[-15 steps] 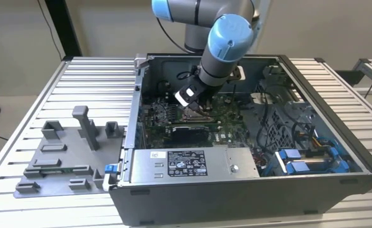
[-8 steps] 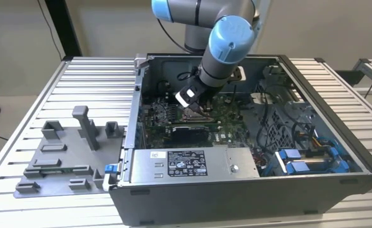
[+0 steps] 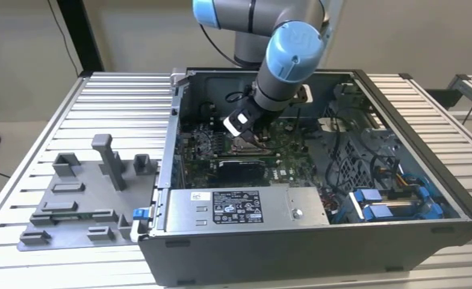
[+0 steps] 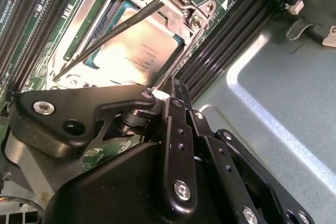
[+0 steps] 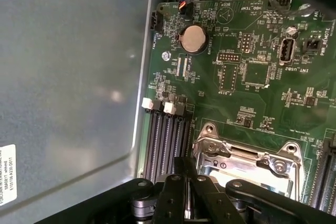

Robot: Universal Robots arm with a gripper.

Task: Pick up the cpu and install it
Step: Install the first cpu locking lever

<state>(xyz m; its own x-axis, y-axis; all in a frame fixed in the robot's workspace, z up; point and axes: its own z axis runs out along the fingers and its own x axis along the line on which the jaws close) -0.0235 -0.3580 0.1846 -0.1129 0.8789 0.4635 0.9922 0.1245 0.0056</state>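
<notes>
Cpu (image 4: 128,56) sits in the socket (image 4: 79,30), mid-board; we're at seating. Gripper (image 4: 167,95) above it, finger state unclear. Next needs frame clamped.

The end effector (image 3: 254,139) hangs inside the open computer case (image 3: 316,241), just above the motherboard's socket (image 3: 240,158). A grey plastic tray (image 3: 75,205) sits beside the case on the table (image 3: 123,96).

Arm bent down from the far side.
The gripper (image 3: 250,139) hangs low at its tip, wrist tilted, black linkage folded close together.
</notes>
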